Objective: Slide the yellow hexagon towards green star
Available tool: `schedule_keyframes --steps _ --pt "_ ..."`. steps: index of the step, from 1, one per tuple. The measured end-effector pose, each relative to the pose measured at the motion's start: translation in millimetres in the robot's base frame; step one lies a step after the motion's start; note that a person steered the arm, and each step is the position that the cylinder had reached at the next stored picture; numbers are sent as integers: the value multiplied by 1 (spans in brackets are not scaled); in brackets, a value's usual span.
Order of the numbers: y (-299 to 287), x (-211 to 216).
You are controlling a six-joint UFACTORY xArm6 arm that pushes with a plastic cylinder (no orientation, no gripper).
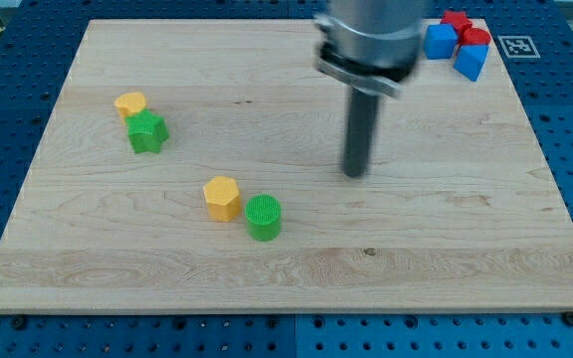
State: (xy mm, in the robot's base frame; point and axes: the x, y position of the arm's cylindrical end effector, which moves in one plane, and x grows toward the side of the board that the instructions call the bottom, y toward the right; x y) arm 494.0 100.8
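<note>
The yellow hexagon (222,198) sits on the wooden board left of centre, touching a green cylinder (264,217) on its right. The green star (148,131) lies further to the upper left, with another small yellow block (130,103) touching its top left. My tip (354,173) is moving over the board to the right of the hexagon and a little above it, well apart from it. The rod rises to the arm's grey body at the view's top.
A cluster of blue blocks (440,41) (472,63) and red blocks (456,20) (476,38) sits at the board's top right corner. The board (296,278) lies on a blue perforated table.
</note>
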Motion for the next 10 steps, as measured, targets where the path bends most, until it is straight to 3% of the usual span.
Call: schedule_keyframes --steps 1,2,3,4,6,8,10 --pt "9 63" --pt "-29 96" --pt "-93 101" --pt "-138 84" --pt "-142 54" --pt "-190 50" --pt "-183 15"
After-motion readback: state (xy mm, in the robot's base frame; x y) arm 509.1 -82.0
